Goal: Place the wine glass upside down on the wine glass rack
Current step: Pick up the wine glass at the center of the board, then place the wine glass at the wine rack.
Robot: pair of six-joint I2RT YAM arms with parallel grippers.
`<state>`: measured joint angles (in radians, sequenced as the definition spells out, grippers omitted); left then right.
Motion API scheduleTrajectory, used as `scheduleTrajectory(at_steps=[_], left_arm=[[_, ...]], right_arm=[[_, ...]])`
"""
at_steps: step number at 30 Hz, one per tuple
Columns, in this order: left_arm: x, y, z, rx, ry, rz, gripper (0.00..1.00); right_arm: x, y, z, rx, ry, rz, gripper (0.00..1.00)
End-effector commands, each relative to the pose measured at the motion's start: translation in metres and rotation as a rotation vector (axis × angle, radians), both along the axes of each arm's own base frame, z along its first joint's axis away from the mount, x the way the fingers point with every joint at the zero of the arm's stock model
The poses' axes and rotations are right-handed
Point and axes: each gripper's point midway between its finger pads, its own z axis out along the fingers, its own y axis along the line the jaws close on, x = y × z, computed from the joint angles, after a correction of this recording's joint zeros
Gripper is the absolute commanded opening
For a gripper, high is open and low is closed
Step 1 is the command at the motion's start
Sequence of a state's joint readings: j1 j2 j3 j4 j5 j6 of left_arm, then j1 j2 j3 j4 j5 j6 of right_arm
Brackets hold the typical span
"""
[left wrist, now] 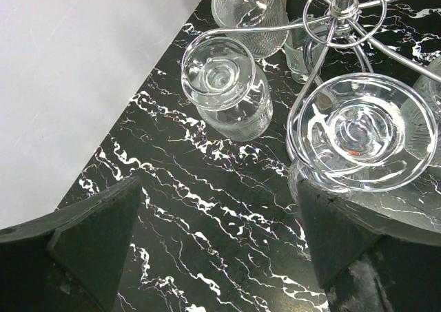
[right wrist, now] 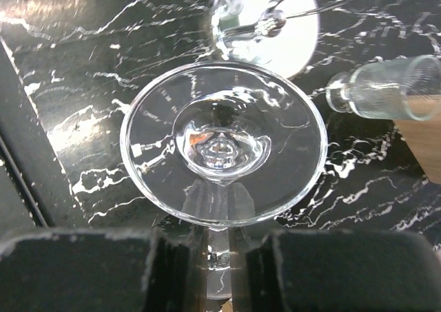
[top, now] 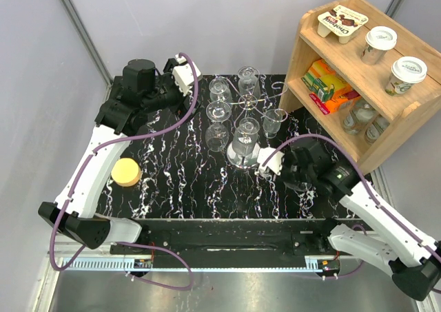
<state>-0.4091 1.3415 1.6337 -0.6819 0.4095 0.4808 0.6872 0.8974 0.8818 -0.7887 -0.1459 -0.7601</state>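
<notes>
My right gripper (right wrist: pixel 219 246) is shut on the stem of a wine glass (right wrist: pixel 220 143) held upside down, with its round foot facing the wrist camera. In the top view this wine glass (top: pixel 246 138) stands just in front of the chrome wine glass rack (top: pixel 246 104), and the right gripper (top: pixel 265 159) is at its right. The rack's mirror disc base (right wrist: pixel 289 23) shows just beyond the foot. Several other glasses hang upside down from the rack's arms (left wrist: pixel 341 5), two of them (left wrist: pixel 220 78) (left wrist: pixel 362 129) close to my left gripper (left wrist: pixel 217 257). The left gripper is open with nothing between its fingers.
A wooden shelf (top: pixel 358 85) with cups, bottles and boxes stands at the table's right back. A yellow round disc (top: pixel 127 172) lies at the left front. A hanging glass (right wrist: pixel 393 88) sits behind the held one. The grey wall (left wrist: pixel 69 85) borders the table's left.
</notes>
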Motion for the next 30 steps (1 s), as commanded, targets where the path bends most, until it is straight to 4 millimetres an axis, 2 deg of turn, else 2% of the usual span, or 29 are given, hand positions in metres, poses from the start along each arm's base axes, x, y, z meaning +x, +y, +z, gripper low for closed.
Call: scheduleTrajectory(at_steps=[1,9,14,22,30], left_arm=[[-0.004,0.007,0.038,-0.043,-0.111,0.02,0.99],[-0.011,0.008,0.042,-0.052,-0.118,0.013,0.99],[-0.014,0.007,0.044,-0.063,-0.122,0.004,0.99],[-0.018,0.007,0.047,-0.071,-0.13,-0.004,0.99],[-0.02,0.003,0.049,-0.084,-0.126,-0.026,0.99]], right_arm=[[0.021,0.002,0.074,0.193,-0.154,-0.12,0.0],[0.009,-0.008,0.15,0.375,-0.224,-0.207,0.0],[0.019,-0.024,0.185,0.436,-0.337,-0.3,0.0],[0.037,-0.043,0.219,0.489,-0.437,-0.439,0.0],[0.061,-0.044,0.241,0.528,-0.505,-0.521,0.0]])
